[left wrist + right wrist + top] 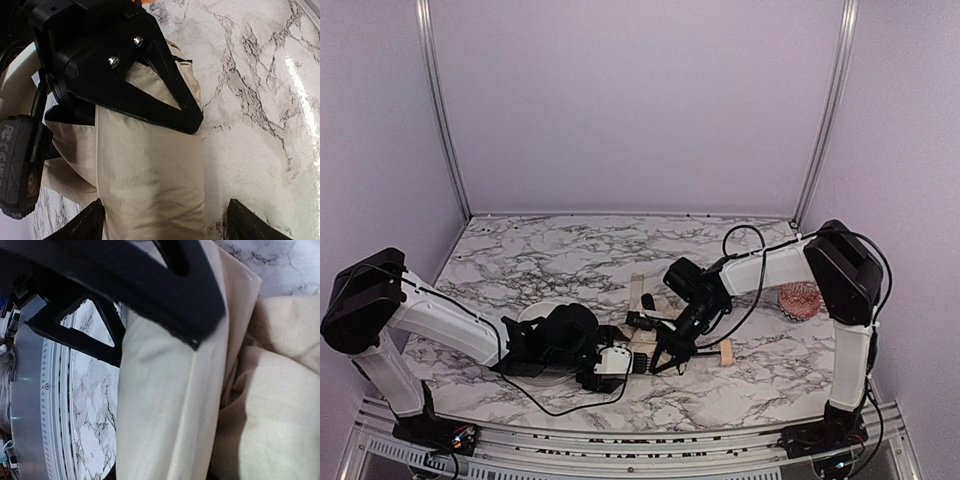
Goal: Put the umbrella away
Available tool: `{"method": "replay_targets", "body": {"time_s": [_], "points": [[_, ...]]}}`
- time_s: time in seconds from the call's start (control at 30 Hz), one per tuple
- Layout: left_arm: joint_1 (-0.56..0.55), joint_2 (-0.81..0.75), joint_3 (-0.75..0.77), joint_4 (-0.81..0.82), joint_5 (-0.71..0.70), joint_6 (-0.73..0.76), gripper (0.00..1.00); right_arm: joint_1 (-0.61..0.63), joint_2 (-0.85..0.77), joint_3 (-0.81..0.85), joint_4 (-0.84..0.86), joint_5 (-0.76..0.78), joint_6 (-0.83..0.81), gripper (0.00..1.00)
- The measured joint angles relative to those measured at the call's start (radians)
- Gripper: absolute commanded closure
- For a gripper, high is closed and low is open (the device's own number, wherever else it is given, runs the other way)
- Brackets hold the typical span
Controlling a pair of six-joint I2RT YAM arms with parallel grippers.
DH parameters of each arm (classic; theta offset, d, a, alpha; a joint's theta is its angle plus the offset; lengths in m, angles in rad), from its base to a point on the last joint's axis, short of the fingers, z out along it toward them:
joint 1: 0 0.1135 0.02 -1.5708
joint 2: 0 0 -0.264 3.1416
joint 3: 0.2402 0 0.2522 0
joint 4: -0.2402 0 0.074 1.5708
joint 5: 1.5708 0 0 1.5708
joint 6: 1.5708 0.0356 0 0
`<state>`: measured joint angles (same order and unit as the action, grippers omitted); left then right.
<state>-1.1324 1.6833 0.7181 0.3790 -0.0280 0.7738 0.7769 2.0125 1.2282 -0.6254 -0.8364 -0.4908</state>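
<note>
Reaching in from the near left, the left arm lies low over the table (570,255), bent at the elbow, with its wrist pointing to the right. The left gripper (165,225) is spread wide. One of its black fingers (87,222) sits right at the edge of the cloth, and the other is off to the side over bare table, not touching the cloth.

The right arm stands tall at the near right. It folds over at the top and slopes down to the left, toward the middle. The right gripper (160,347) is pinching a fold of the umbrella (150,170) between its two black fingers. These fingers are flat and shaped like triangles, and one has a hole cut through it.

The umbrella lies in the middle of the table, near the front, between the two grippers. Its cloth is soft and cream colored, bunched into a puffy roll with creases and seams. A small tan handle (725,352) sticks out to the right of the right gripper.

The table top is smooth and shiny, white with grey marble lines. A white round dish (532,315) sits partly hidden under the left arm. A small red patterned bowl (798,298) sits on the right, well apart from the umbrella. A silver metal rail (30,405) runs along the near edge.
</note>
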Motion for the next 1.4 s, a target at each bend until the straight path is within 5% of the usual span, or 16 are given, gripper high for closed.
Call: {"method": "replay_targets", "body": {"time_s": [0.33, 0.57, 0.73, 1.0, 1.27, 1.4], "points": [[0.0, 0.125, 0.078, 0.029, -0.051, 0.0, 0.39, 0.0, 0.004, 0.004, 0.001, -0.008, -0.003, 0.74], [0.0, 0.147, 0.139, -0.089, -0.033, -0.008, 0.72, -0.003, -0.006, 0.003, -0.005, -0.016, 0.018, 0.37], [0.011, 0.172, 0.207, -0.18, -0.011, -0.042, 0.79, -0.026, -0.064, -0.031, 0.031, 0.027, 0.056, 0.26], [0.047, 0.195, 0.283, -0.317, 0.083, -0.13, 0.83, -0.062, -0.32, -0.17, 0.17, 0.212, 0.081, 0.24], [0.159, 0.272, 0.438, -0.518, 0.348, -0.243, 0.84, -0.049, -0.672, -0.39, 0.357, 0.475, 0.068, 0.23], [0.21, 0.341, 0.544, -0.633, 0.501, -0.279, 0.9, 0.059, -0.782, -0.499, 0.431, 0.619, -0.018, 0.21]]}}
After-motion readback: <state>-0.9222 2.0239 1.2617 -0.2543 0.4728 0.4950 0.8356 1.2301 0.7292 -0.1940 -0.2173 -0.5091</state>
